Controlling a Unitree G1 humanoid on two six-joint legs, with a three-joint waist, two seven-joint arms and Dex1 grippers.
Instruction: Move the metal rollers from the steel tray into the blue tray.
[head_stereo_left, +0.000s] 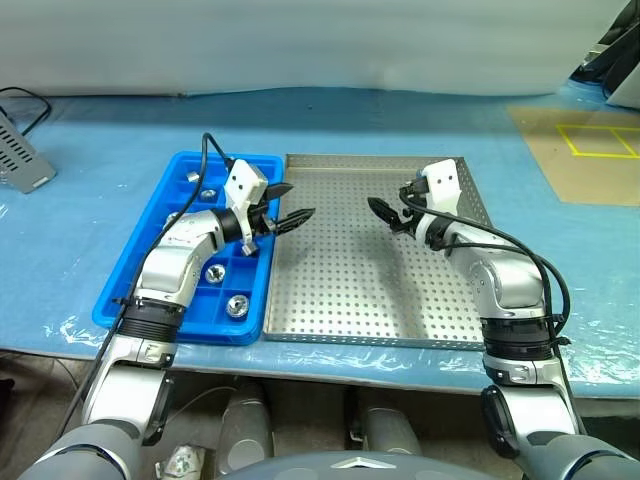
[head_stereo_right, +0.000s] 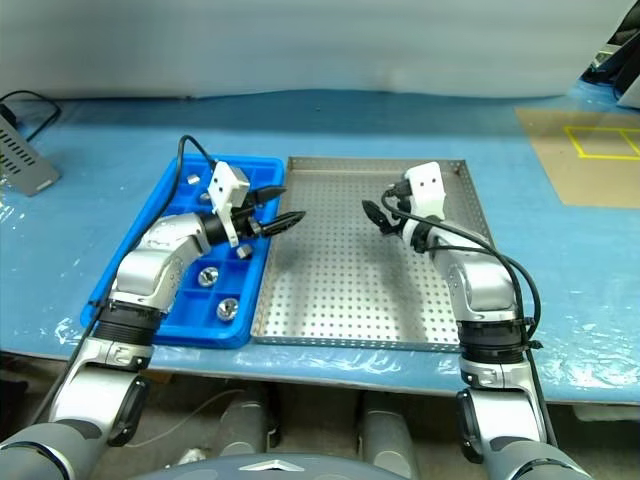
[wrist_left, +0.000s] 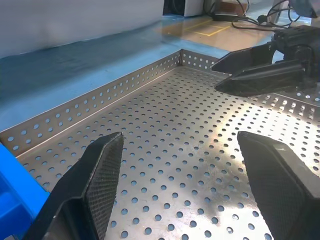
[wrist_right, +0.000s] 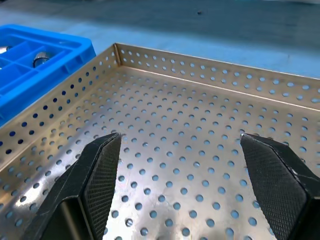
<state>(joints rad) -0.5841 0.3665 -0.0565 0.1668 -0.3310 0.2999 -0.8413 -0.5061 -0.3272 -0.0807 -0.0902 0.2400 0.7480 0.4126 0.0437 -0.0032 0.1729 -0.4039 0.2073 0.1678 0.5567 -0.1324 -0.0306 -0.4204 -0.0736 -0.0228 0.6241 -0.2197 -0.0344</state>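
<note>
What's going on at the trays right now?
Both grippers hover open and empty over the steel tray, the left gripper near its edge beside the blue tray, the right gripper facing it. The steel tray's visible floor is bare; several metal rollers already sit in blue tray compartments.

No text, label, brand or number can be read anywhere; the one sign is a yellow square outline (head_stereo_left: 598, 141) marked on a brown mat.
</note>
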